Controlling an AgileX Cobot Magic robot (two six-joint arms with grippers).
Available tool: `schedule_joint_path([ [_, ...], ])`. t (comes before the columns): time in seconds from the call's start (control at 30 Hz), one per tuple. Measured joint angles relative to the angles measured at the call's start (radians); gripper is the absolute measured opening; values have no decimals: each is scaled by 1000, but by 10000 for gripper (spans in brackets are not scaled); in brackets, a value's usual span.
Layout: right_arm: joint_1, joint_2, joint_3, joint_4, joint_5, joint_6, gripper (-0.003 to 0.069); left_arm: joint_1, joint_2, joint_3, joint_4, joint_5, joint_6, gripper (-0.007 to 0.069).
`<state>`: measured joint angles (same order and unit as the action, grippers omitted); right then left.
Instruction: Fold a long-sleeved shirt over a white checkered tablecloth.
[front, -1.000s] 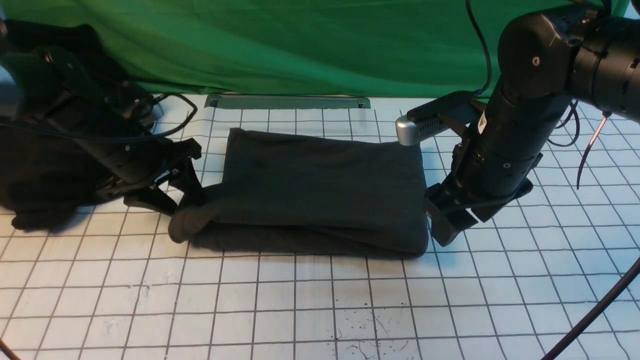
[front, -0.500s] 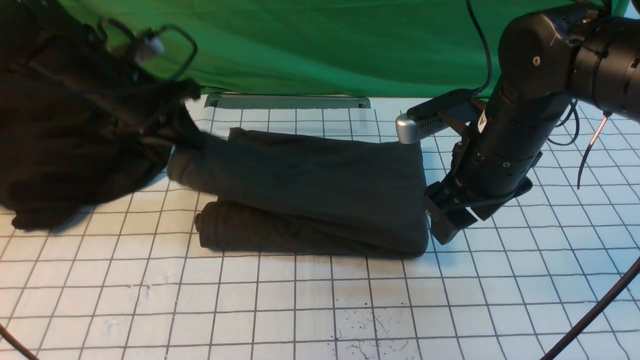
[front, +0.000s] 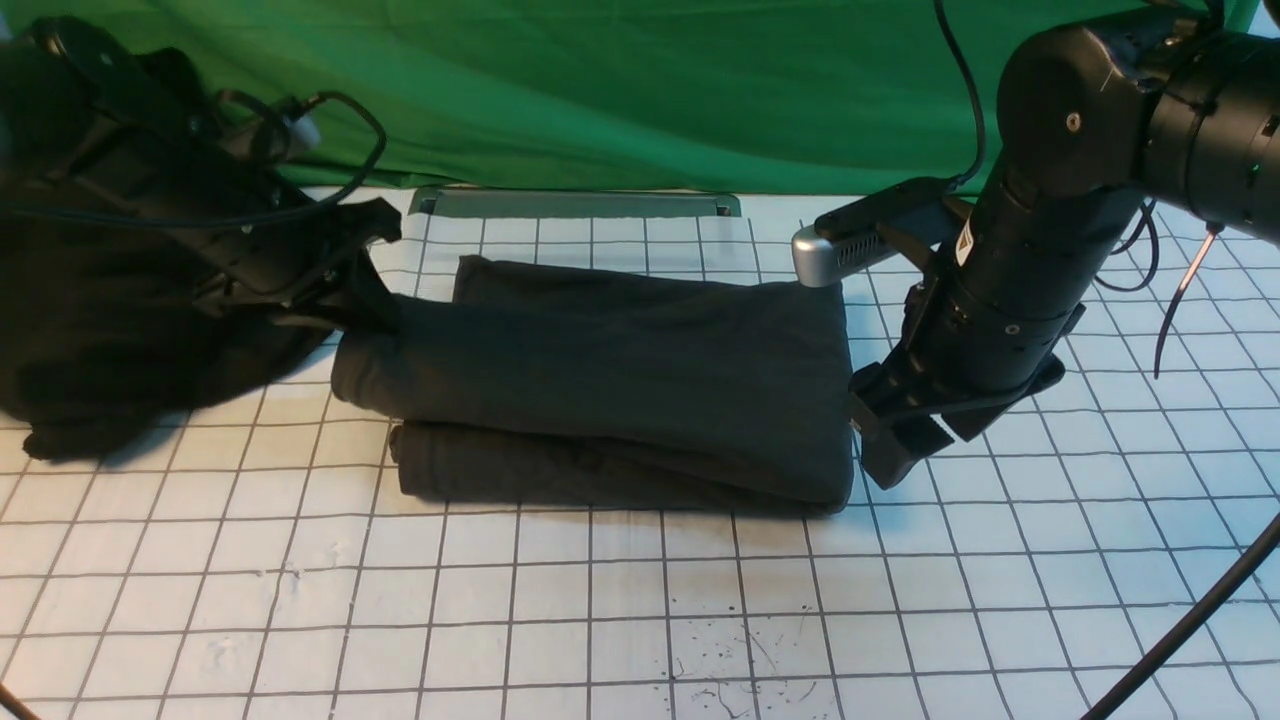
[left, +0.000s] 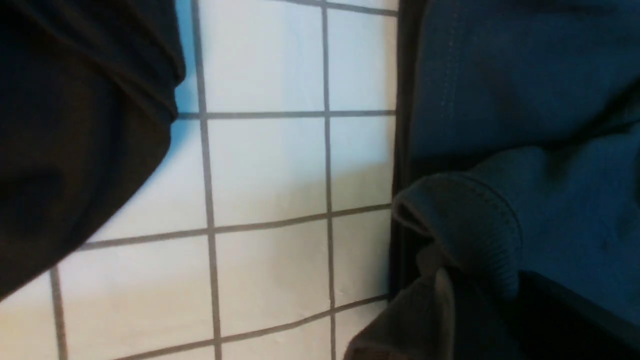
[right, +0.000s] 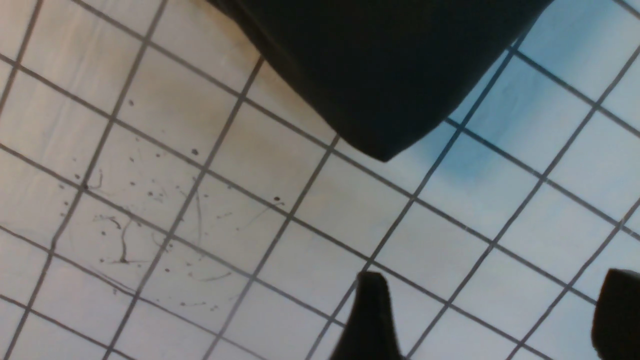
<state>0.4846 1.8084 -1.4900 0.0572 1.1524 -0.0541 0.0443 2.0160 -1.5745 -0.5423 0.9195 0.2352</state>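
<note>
Charcoal long-sleeved shirt (front: 620, 370) lies folded near the far edge of the white checkered tablecloth (front: 600, 600). L gripper (front: 360, 295) at shirt's left end, can't tell if it grips. R gripper (front: 885, 465) wide apart, empty.

The left arm (front: 200, 235) lies low at the far left, the left gripper (front: 358, 295) pointing mostly down, its jaws unreadable. The right arm (front: 1010, 290) slants down-left, and the right gripper (front: 888, 452) hangs with its jaws spread wide.

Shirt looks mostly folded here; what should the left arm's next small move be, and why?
Probably lower the left gripper slightly to settle the long-sleeved shirt's left end flat on the white checkered tablecloth. That end slopes up toward it, overhanging the layer beneath; whether it grips is unclear. The right gripper hangs open beside the other end.
</note>
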Motion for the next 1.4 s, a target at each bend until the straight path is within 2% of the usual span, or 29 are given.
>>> schedule_joint_path([
  [0.03,0,4,0,6,0,3,535,0,-4,0,0,10,0,224],
  [0.07,0,5,0,7,0,4,535,0,-5,0,0,12,0,224],
  [0.1,0,13,0,14,0,6,535,0,-16,0,14,44,-2,298],
  [0.13,0,15,0,15,0,6,535,0,-20,0,16,49,-2,306],
  [0.17,0,26,5,22,-12,9,535,1,-42,-1,40,98,-21,377],
  [0.27,0,41,29,28,-46,19,535,1,-74,-2,56,199,-49,432],
  [0.43,0,65,78,40,-118,47,535,-26,-87,1,79,284,-75,444],
  [0.57,0,94,116,73,-188,61,535,-90,-87,38,91,285,-96,413],
  [0.67,0,112,121,83,-243,69,535,-153,-87,86,153,214,-135,378],
  [0.77,0,123,121,85,-291,74,535,-184,-87,126,252,107,-244,363],
  [0.83,0,129,121,86,-303,78,533,-188,-87,138,265,83,-261,361],
  [0.87,0,143,121,87,-315,82,514,-192,-86,153,269,35,-278,360],
  [0.97,0,164,121,89,-326,82,445,-193,-82,160,253,20,-280,359],
  [1.07,0,187,123,93,-336,81,251,-193,-61,161,215,27,-293,359],
  [1.1,0,188,123,95,-339,81,152,-193,-45,161,198,36,-296,358],
  [1.13,0,187,123,95,-340,81,152,-193,-45,161,195,37,-296,358],
  [1.17,0,187,123,95,-341,81,69,-193,-24,161,183,45,-296,352],
  [1.27,0,187,123,95,-337,70,23,-195,1,162,168,53,-287,290],
  [1.4,0,180,123,92,-293,54,20,-196,-4,162,141,66,-248,84],
])
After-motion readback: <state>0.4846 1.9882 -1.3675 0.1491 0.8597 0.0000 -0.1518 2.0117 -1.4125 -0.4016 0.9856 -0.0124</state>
